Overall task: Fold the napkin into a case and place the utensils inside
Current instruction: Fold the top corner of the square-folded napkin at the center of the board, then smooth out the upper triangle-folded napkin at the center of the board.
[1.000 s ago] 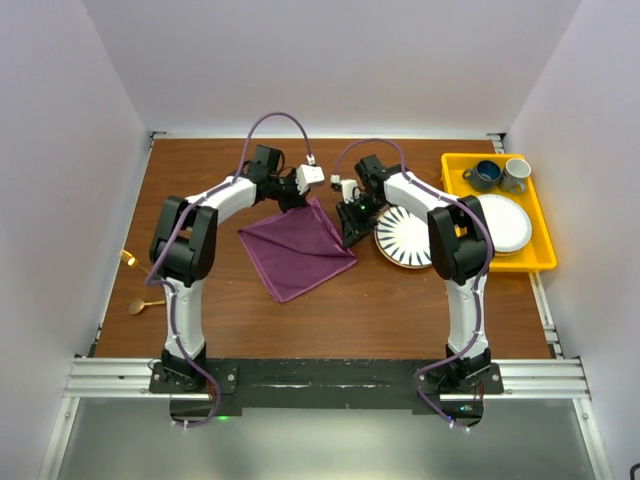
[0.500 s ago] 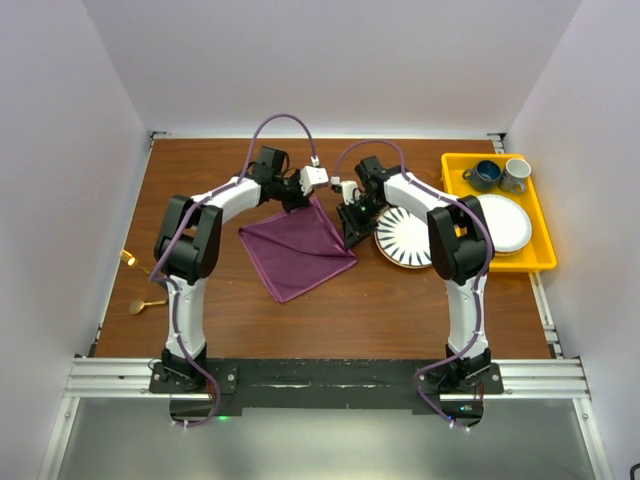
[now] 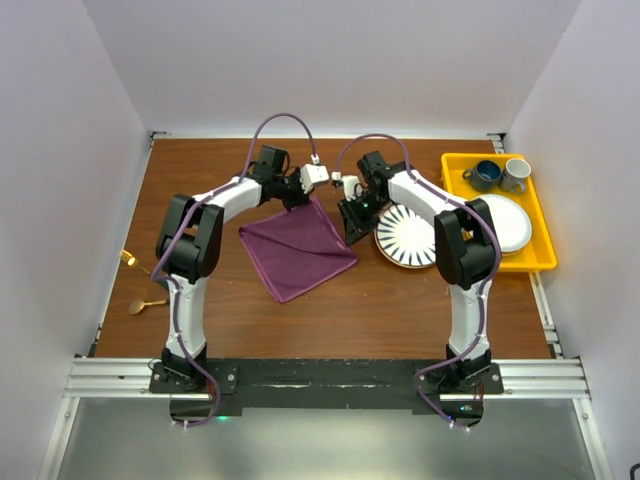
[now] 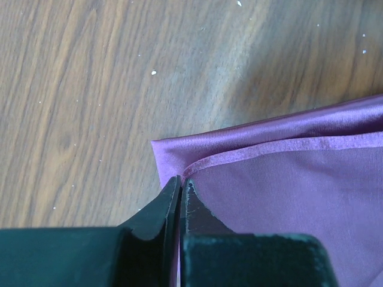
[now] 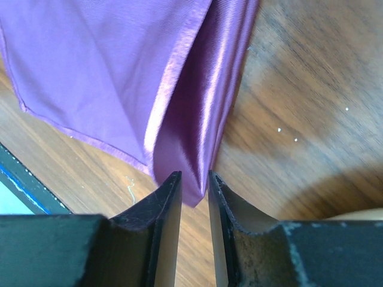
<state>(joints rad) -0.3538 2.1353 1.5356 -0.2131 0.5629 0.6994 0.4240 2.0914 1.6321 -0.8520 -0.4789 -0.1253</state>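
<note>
The purple napkin point(image 3: 297, 250) lies flat on the brown table point(image 3: 400, 310), between the two arms; it sits like a diamond, with one corner pointing to the back; up close you can see two layers of cloth, one on top of the other.

The left gripper point(image 4: 181, 182) is down at the back corner of the napkin; its two black fingers are pressed tight together, with the edge of the top layer nipped between them.

The right gripper point(image 5: 195, 178) is at the napkin's right corner; its fingers have a small gap, and the tip of the cloth pokes into that gap; I cannot tell if they are squeezing it.

The striped plate point(image 3: 410, 240) sits just to the right of the napkin; the gold utensils point(image 3: 146, 303) lie far off at the left edge of the table; a yellow tray point(image 3: 520, 263) on the right holds a white plate point(image 3: 505, 225) and two cups point(image 3: 487, 175).
</note>
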